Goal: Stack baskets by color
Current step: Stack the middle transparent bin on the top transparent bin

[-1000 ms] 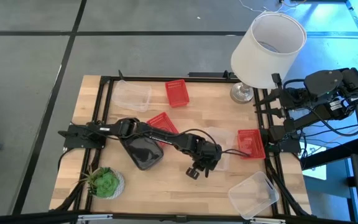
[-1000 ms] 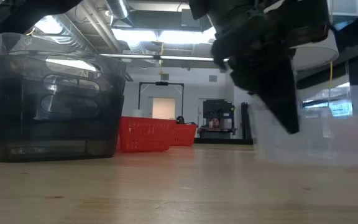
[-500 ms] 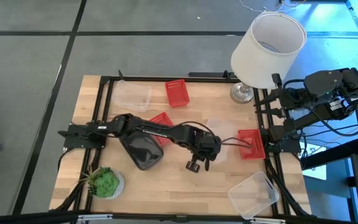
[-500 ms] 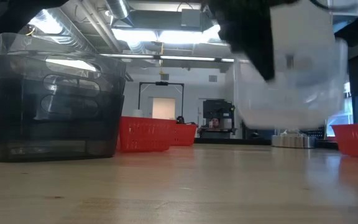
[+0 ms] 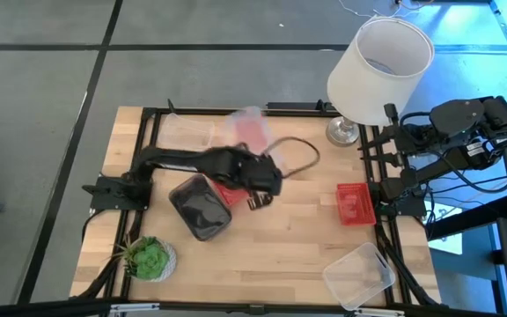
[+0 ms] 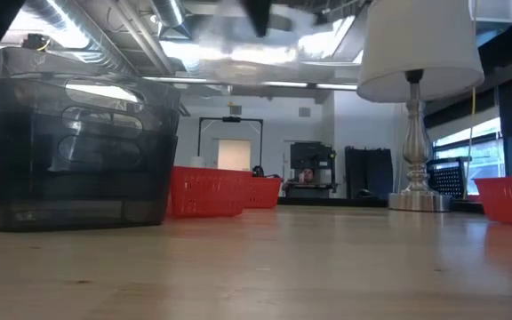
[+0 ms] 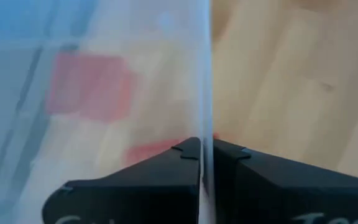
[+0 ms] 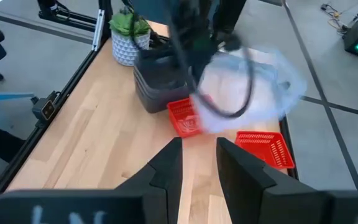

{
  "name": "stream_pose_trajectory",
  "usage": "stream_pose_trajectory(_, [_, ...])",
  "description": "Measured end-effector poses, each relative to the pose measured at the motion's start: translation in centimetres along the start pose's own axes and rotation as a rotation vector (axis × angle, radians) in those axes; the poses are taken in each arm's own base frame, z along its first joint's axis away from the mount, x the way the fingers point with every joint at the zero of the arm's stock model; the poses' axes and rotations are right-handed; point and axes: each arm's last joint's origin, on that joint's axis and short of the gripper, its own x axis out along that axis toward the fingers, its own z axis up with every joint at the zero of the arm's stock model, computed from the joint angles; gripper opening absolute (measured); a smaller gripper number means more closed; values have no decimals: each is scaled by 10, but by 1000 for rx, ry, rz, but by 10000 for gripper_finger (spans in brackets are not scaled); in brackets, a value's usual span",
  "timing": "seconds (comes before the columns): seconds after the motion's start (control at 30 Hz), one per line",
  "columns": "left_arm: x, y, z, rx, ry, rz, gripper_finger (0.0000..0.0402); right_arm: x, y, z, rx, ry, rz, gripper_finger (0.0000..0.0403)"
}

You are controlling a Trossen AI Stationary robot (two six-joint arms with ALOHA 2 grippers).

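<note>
Above the counter's (image 5: 324,255) far side, our left claw (image 5: 255,195) pinches a clear basket's (image 5: 246,130) thin wall. We judge it light, flexible, slippery; rim grips suit it.

A wooden table (image 5: 280,238) edged with a black frame (image 5: 152,113) stands on a grey floor (image 5: 42,79) crossed by dark seams. A white lampshade (image 5: 379,69) on a silver lamp base (image 6: 419,200) sits at the table's far right corner; a green potted plant (image 5: 148,257) sits diagonally opposite the lamp. Behind the lamp, ceiling lights (image 6: 229,49), ducts and a doorway (image 6: 233,153).
</note>
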Motion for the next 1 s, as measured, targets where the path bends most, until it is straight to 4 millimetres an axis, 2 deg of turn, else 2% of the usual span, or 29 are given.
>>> stream_pose_trajectory(0.13, [-15, 28, -6, -201, 15, 113, 0, 2, 0, 1, -3, 4, 0, 98])
stream_pose_trajectory(0.27, [-24, 47, -5, -282, -18, 129, 0, 4, 0, 1, -4, 9, 2, 98])
stream_pose_trajectory(0.43, [0, 61, -7, -347, 51, 200, 0, 5, 1, 2, -5, 13, 3, 98])
stream_pose_trajectory(0.67, [24, 92, -16, -383, 142, 280, 0, 4, 1, 1, -5, 14, 3, 98])
stream_pose_trajectory(0.8, [17, 117, -25, -419, 162, 293, 0, 4, 1, 1, -5, 15, 3, 98])
stream_pose_trajectory(1.0, [-1, 143, -56, -499, 163, 295, 0, 4, 1, 1, -5, 15, 3, 98])
